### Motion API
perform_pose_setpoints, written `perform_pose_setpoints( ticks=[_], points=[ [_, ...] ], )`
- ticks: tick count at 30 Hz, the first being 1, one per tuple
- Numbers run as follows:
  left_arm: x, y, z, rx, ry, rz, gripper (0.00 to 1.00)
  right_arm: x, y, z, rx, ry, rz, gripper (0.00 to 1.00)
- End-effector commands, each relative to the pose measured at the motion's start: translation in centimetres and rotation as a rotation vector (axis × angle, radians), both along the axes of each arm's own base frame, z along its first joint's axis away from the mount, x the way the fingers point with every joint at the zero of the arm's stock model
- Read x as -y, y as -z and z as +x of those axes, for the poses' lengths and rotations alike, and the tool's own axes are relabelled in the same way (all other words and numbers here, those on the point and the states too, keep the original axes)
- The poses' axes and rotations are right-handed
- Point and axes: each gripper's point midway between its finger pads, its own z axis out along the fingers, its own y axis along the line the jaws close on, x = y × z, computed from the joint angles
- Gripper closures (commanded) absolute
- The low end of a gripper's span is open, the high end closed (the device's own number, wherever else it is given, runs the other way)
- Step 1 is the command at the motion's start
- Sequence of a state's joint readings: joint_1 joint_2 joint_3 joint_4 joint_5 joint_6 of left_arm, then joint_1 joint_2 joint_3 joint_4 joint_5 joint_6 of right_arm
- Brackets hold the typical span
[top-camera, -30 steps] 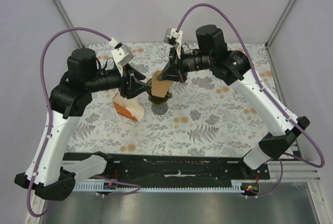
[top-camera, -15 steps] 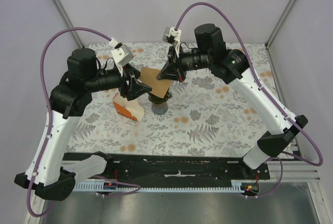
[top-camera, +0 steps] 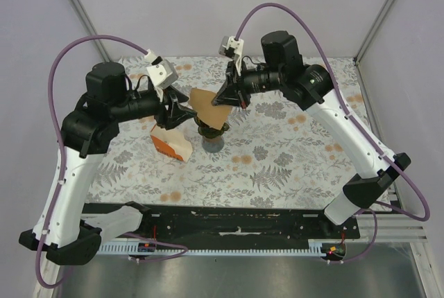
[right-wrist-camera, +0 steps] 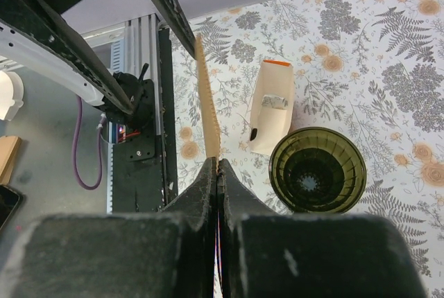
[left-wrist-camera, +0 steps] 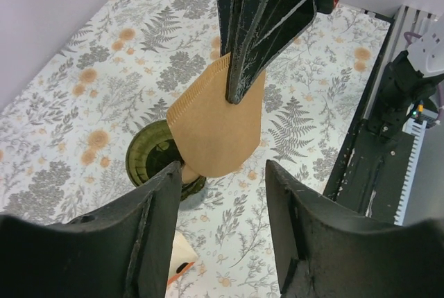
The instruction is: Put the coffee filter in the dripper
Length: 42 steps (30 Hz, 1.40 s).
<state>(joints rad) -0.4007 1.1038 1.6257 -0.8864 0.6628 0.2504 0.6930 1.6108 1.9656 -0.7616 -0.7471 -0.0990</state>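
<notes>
Pinching the coffee filter [top-camera: 210, 108] near the dripper [right-wrist-camera: 318, 170] are the right jaws; left jaws spread.

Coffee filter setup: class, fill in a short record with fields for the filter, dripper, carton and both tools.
dripper: upright on the table, empty
coffee filter: flat, pinched at its edge, held up, not in the dripper
carton: on the table, apart from the dripper, toward the left arm
right tool: shut on the coffee filter
left tool: open, empty, facing the coffee filter
</notes>
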Motion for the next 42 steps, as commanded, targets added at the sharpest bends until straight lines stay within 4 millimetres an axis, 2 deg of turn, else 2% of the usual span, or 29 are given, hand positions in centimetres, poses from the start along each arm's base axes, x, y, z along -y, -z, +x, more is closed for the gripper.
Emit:
perform_pose_setpoints(
  ticks=[1,7,12,18,29,42],
  points=[
    [-0.7,-0.6,-1.0,0.093,0.05,0.06,0.43,1.2,-1.8,-1.7,0.072,-0.053,0.037,1.0],
    [-0.4,-0.1,-1.0,0.085,0.08,0.063,0.49,1.5,-2.3,-2.6,0.088,-0.087,0.052,1.0],
    [-0.6,-0.7,-0.3,0.111,0.05,0.053,0.55,1.6,-2.3,-3.2,0.097,-0.114,0.058,1.0],
    [-0.2,-1.2,-1.0,0.116,0.096,0.024,0.57,1.9,-2.3,-3.5,0.107,-0.123,0.059,1.0],
    [-0.2,-1.1,-0.6,0.133,0.095,0.025,0.62,2.2,-2.4,-4.2,0.121,-0.145,0.066,1.0],
    [0.9,-0.7,-1.0,0.08,0.139,-0.031,0.63,2.1,-2.5,-4.6,0.121,-0.17,0.081,1.0]
  ],
)
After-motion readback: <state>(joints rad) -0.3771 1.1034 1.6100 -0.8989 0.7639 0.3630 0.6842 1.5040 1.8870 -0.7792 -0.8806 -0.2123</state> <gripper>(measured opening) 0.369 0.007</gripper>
